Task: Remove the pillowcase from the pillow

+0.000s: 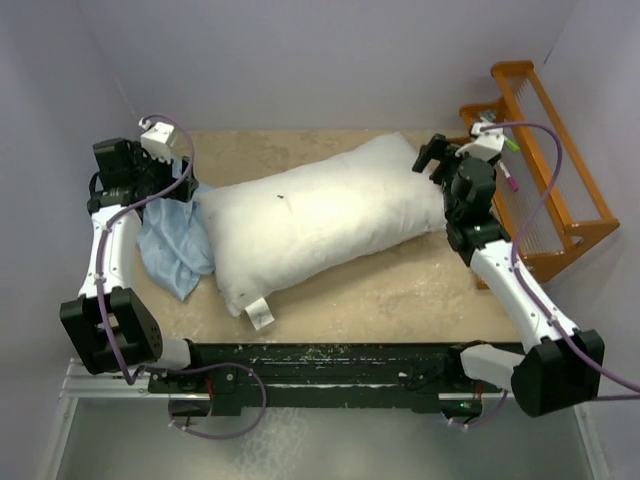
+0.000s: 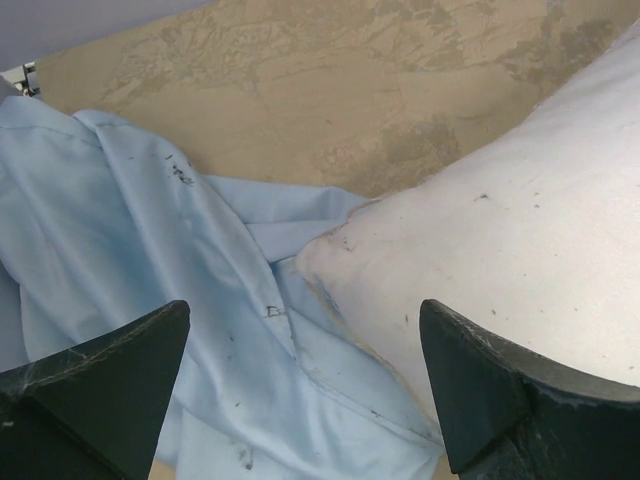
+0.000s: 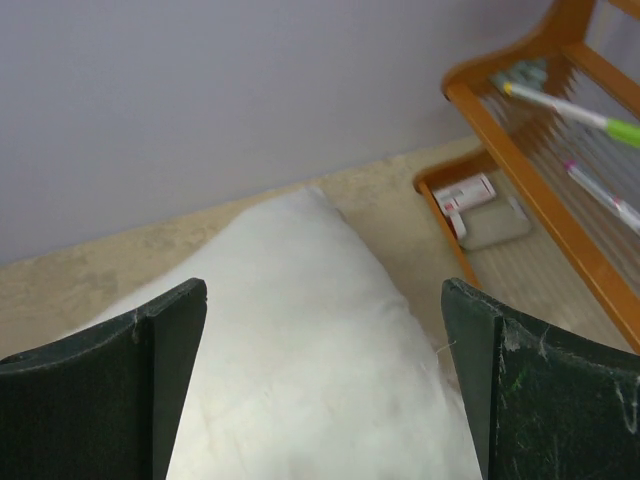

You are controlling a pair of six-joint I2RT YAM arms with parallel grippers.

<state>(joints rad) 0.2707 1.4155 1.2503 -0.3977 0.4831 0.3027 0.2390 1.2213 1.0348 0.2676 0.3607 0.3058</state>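
The off-white pillow (image 1: 320,215) lies bare across the middle of the table, its small white tag (image 1: 260,314) at the near left corner. The pale blue pillowcase (image 1: 172,240) lies crumpled at the pillow's left end, off it. My left gripper (image 1: 178,172) hovers open and empty above the pillowcase (image 2: 150,270) beside the pillow's corner (image 2: 500,250). My right gripper (image 1: 432,158) is open and empty over the pillow's right end (image 3: 300,340).
An orange wooden rack (image 1: 540,160) stands at the right edge of the table, with pens and a small box (image 3: 470,195) in it. Pale walls close the table on the left, back and right.
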